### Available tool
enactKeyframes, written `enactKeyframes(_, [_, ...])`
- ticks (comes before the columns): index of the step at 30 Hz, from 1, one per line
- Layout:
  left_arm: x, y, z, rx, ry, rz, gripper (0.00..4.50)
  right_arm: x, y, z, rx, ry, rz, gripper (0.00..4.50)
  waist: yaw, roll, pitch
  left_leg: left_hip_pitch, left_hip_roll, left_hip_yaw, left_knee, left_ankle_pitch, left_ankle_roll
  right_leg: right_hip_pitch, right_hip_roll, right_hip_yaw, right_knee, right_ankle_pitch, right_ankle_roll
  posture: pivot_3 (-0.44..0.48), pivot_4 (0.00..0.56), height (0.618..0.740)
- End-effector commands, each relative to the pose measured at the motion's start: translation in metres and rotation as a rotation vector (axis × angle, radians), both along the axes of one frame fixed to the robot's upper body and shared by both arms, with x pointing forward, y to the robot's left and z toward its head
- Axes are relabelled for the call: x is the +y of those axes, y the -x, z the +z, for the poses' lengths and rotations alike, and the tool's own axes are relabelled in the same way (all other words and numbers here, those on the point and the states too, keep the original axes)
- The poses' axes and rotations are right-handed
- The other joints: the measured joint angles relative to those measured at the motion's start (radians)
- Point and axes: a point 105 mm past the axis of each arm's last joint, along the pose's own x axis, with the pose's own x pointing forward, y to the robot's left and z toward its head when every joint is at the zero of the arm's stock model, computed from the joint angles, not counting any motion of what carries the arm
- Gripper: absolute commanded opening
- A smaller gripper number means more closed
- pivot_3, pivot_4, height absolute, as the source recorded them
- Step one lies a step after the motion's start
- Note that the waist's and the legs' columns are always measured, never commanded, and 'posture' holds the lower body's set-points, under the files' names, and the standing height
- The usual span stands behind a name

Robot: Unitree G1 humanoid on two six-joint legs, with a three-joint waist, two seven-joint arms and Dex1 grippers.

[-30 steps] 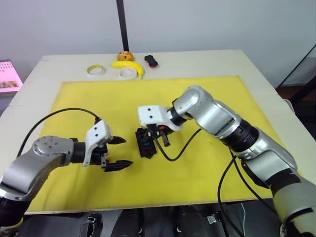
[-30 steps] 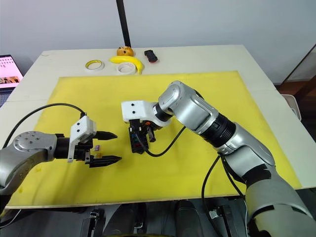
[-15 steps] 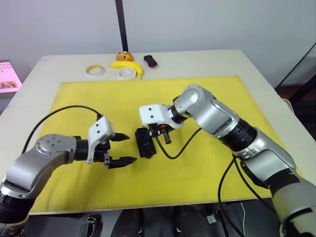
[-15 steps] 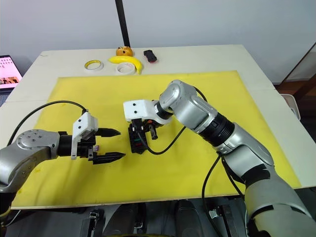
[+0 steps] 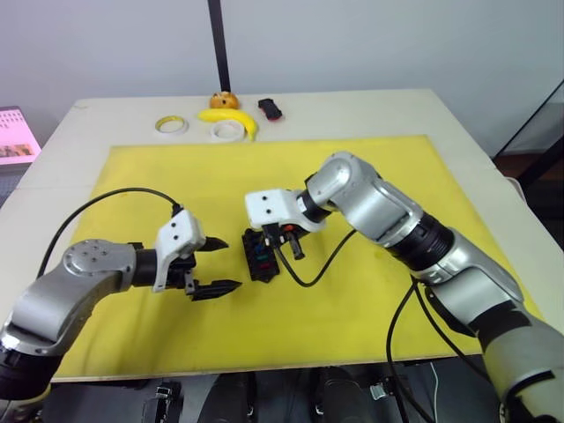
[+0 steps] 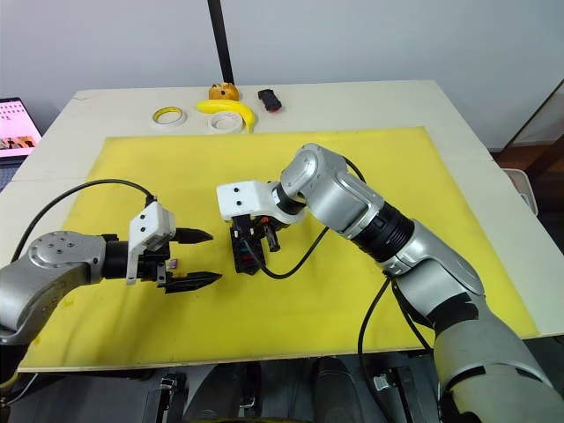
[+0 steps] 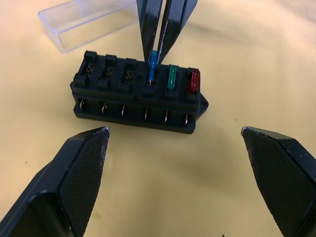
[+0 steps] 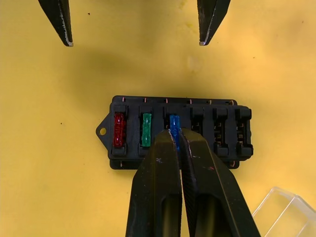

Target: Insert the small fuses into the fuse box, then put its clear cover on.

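The black fuse box (image 7: 138, 101) lies on the yellow mat (image 5: 352, 291) with red (image 8: 119, 129) and green (image 8: 146, 130) small fuses seated in one row. My right gripper (image 8: 176, 136) is shut on a blue fuse (image 7: 152, 66), holding it upright at the slot beside the green one. My left gripper (image 5: 220, 264) stands open, tilted down toward the mat and pointing at the box from a short way off. A small purple fuse (image 6: 174, 263) lies on the mat between its fingers. The clear cover (image 7: 84, 22) lies on the mat just beyond the box.
Two white tape rolls (image 5: 171, 125) (image 5: 227, 130), a banana (image 5: 233, 117), an orange object (image 5: 223, 100) and a black-and-red gadget (image 5: 270, 108) sit at the table's far edge. A laptop (image 5: 13, 134) stands off the table's left side. A black pole (image 5: 217, 44) rises behind.
My left gripper has moved a little toward the fuse box and stayed open. The right gripper has stayed over the box, shut.
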Motion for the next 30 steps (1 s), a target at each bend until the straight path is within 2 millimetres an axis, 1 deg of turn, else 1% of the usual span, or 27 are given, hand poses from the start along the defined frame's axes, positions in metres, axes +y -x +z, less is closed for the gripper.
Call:
enactKeyframes(1, [-0.003,0.000,0.005,-0.033,-0.007,-0.018,4.47,0.005,0.004,0.007,-0.035,-0.008,0.029,0.00,0.000,0.000,0.000,0.000,0.000,0.000,0.000,0.000,0.000,0.000,0.000,0.000,0.000,0.000,0.000,0.000,0.150,0.740])
enactKeyframes(12, [-0.003,-0.001,0.004,-0.041,-0.016,-0.015,4.47,0.004,0.001,-0.001,-0.034,0.019,0.024,0.00,0.000,0.000,0.000,0.000,0.000,0.000,0.000,0.000,0.000,0.000,0.000,0.000,0.000,0.000,0.000,0.000,0.150,0.740])
enactKeyframes(19, [-0.003,-0.001,0.004,-0.045,-0.017,-0.012,4.47,0.006,0.003,-0.001,-0.026,0.025,0.029,0.00,0.000,0.000,0.000,0.000,0.000,0.000,0.000,0.000,0.000,0.000,0.000,0.000,0.000,0.000,0.000,0.000,0.150,0.740])
enactKeyframes(26, [-0.004,-0.002,0.004,-0.051,-0.016,-0.011,4.47,0.006,0.002,-0.009,-0.037,0.064,0.029,0.00,0.000,0.000,0.000,0.000,0.000,0.000,0.000,0.000,0.000,0.000,0.000,0.000,0.000,0.000,0.000,0.000,0.150,0.740])
enactKeyframes(30, [-0.004,-0.003,0.003,-0.052,-0.018,-0.010,4.47,0.008,0.006,-0.005,-0.032,0.056,0.047,0.00,0.000,0.000,0.000,0.000,0.000,0.000,0.000,0.000,0.000,0.000,0.000,0.000,0.000,0.000,0.000,0.000,0.150,0.740])
